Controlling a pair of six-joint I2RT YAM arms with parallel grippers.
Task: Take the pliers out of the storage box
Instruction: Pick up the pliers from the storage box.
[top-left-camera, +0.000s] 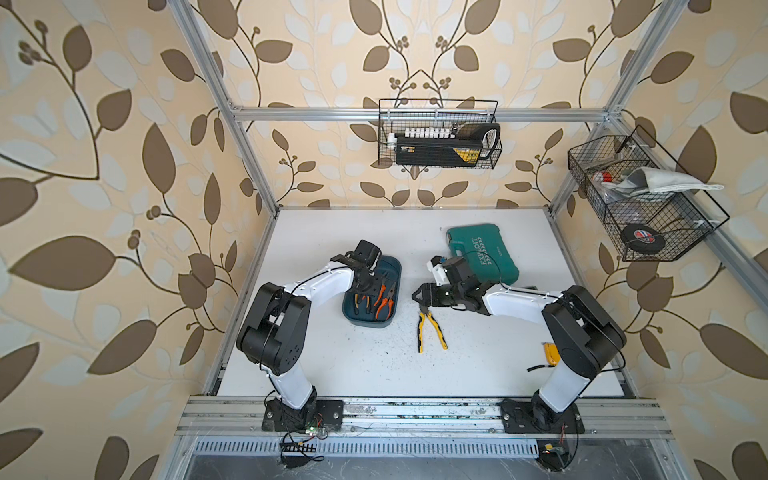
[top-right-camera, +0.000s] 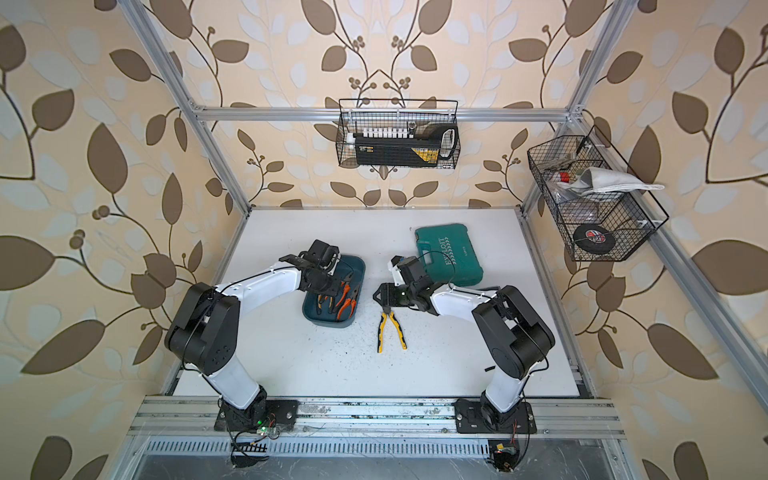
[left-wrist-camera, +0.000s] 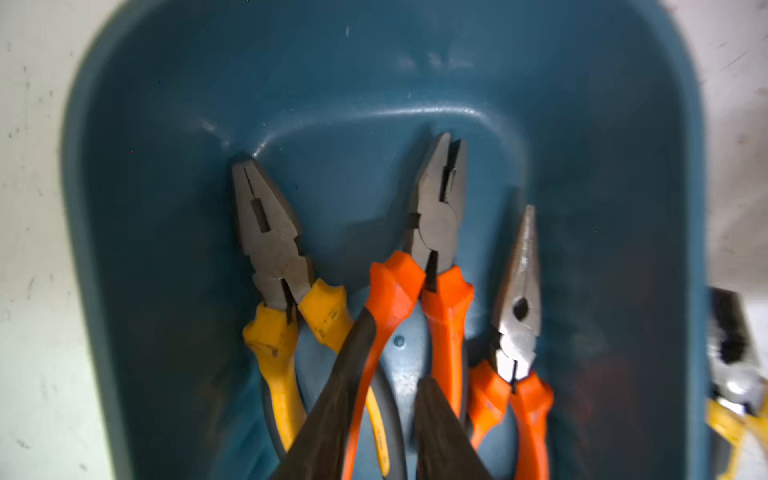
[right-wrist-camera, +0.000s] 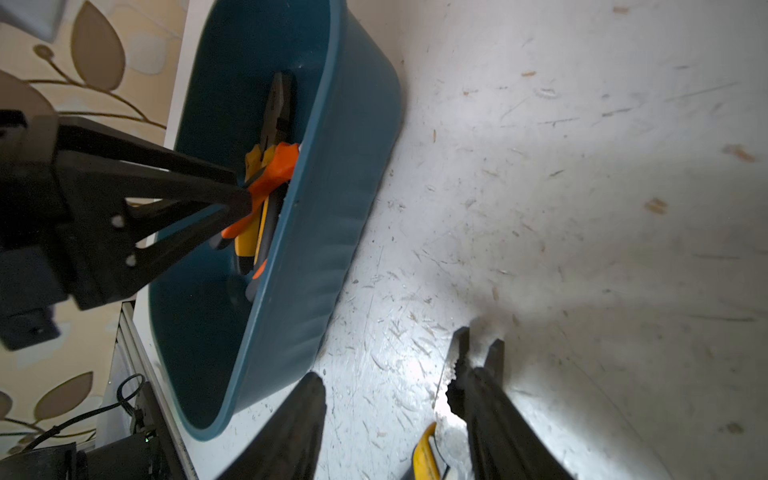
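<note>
Left of centre in a top view, box (top-left-camera: 392, 270) not yet emptied | orange pliers (left-wrist-camera: 436, 216) not yet pinched by left gripper (left-wrist-camera: 397, 353) | to be lifted straight, clear of neighbours | right gripper (right-wrist-camera: 395, 374) spread above yellow pliers (top-left-camera: 421, 332) outside

Left end effector (left-wrist-camera: 397, 351) partly hides handles of the middle pliers (left-wrist-camera: 436, 216).
</note>
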